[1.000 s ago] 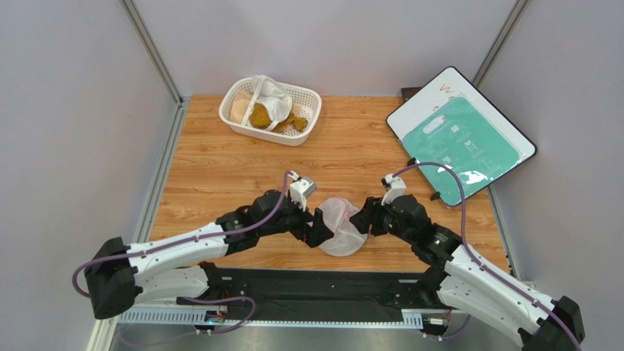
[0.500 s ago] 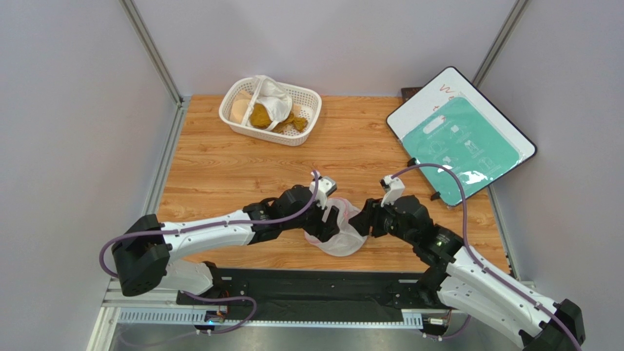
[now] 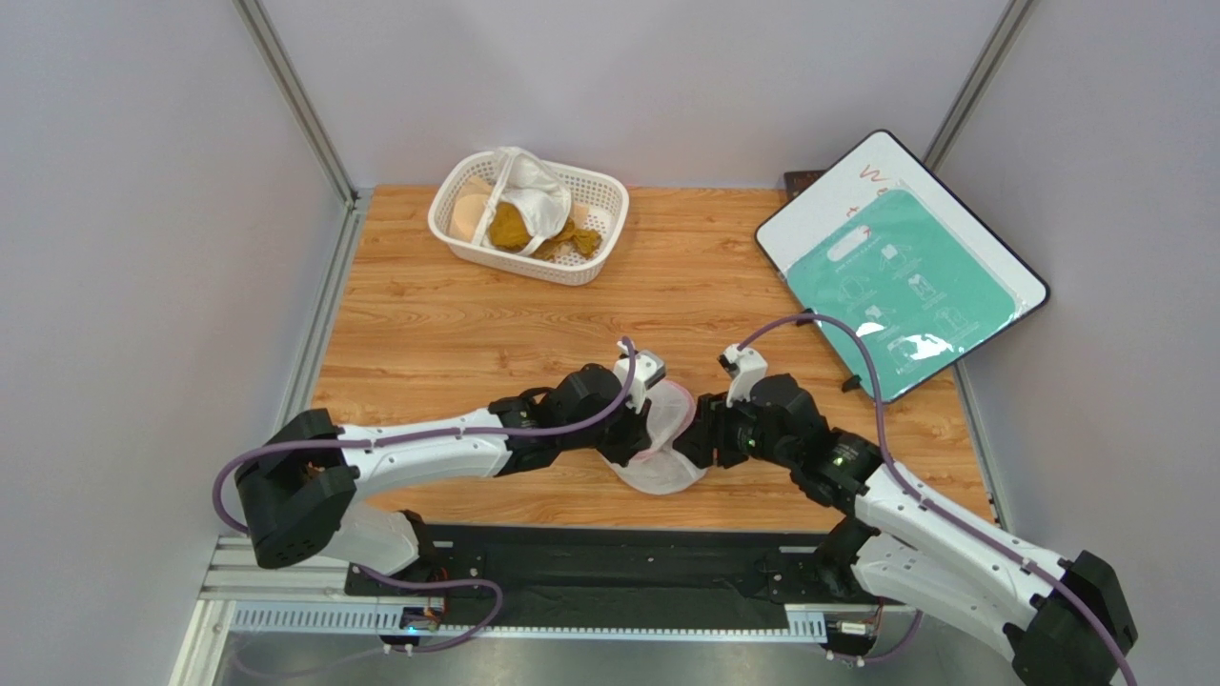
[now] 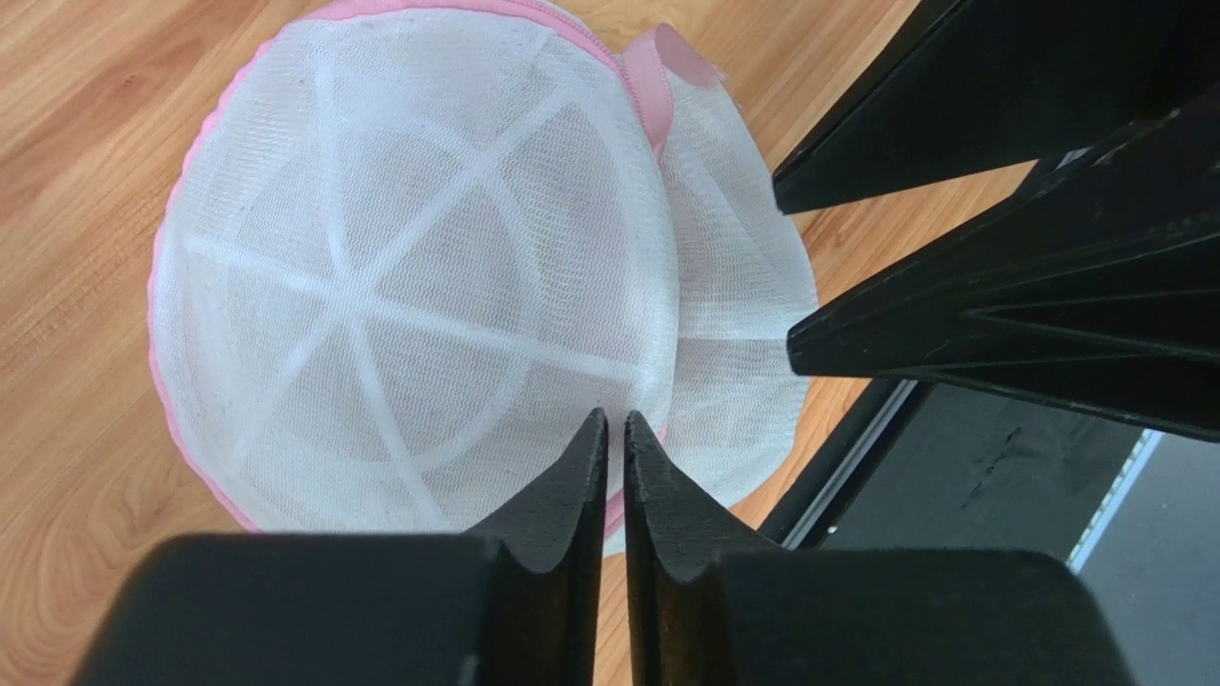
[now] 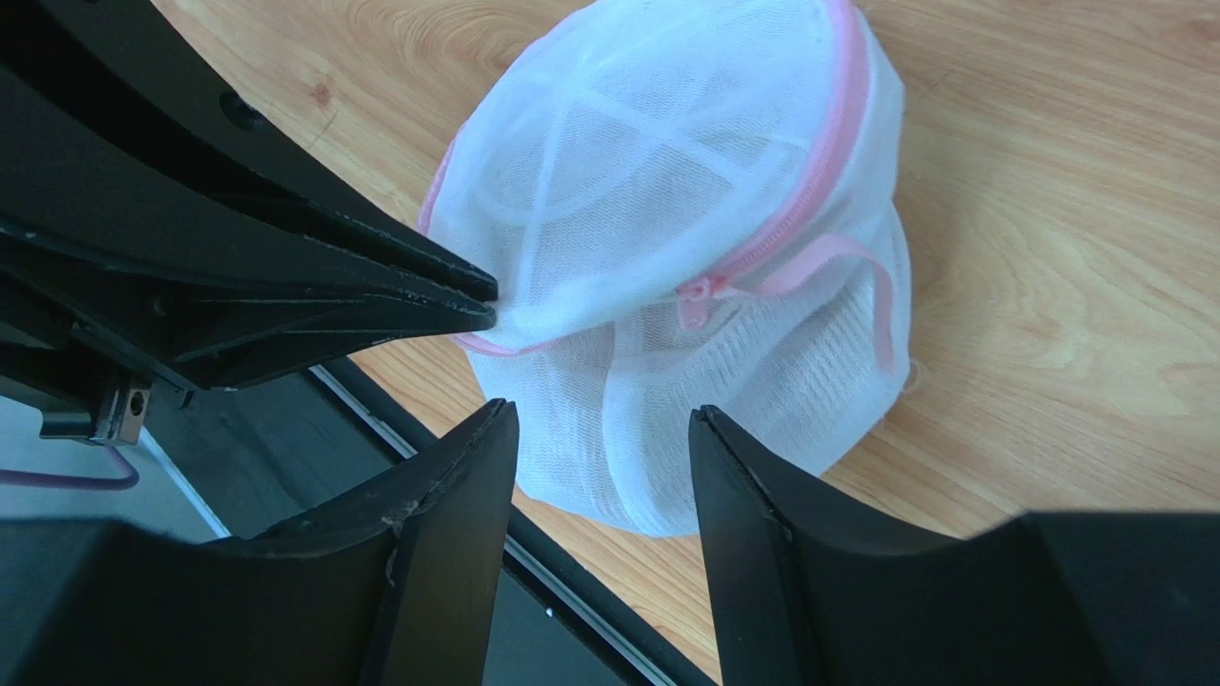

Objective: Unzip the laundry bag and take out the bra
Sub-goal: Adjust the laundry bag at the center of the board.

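1. Near the table's front edge, one laundry bag sits between two grippers.
2. Left gripper: jaws nearly together, pinching the bag's mesh edge.
3. Right gripper: jaws partly apart around the bag's lower half; contact unclear.
4. One basket far back holds mustard and white cloths.
5. No bra is visible in the bag; the bag's contents cannot be made out.

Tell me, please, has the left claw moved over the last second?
Yes. In the top view the left claw has shifted right, toward the whiteboard side, and closed on the laundry bag's near rim.
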Tool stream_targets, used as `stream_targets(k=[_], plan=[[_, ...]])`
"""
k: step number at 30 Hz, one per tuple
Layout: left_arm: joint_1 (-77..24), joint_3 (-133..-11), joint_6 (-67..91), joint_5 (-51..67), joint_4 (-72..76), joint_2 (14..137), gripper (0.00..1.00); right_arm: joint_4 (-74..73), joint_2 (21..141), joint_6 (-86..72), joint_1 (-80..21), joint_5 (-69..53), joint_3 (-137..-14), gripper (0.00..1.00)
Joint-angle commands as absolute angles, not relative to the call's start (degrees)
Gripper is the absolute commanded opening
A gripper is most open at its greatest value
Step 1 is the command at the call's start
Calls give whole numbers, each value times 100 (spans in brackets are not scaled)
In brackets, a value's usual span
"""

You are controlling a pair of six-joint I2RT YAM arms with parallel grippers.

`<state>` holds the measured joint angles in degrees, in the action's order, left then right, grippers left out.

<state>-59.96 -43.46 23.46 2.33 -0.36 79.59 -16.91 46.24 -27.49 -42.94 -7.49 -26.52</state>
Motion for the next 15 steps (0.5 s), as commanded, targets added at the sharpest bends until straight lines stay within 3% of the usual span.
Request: stream_targets(k=[1,3,5,10,15], plan=[[-6021,-4465,2312,299,176,7866,6,-1214,4755,-2637,-4272,-1055,-2874,52],[-6021,-4473,2320,255,141,7857,0,-1195,4790,-2602,-4272,-1028,-2891,52],[-6021,-4500,2303,272,36,7840,3,-1248,4781,-2593,-4280,-958,-2927,52],[-6143,-4482,2102,396,141,7542,55,-1494,4588,-2654,-4280,-818,-2962,52],[-6258,-4771,1750,255,-130,7707,68,-1749,4105,-2742,-4280,-616,-2857,52]])
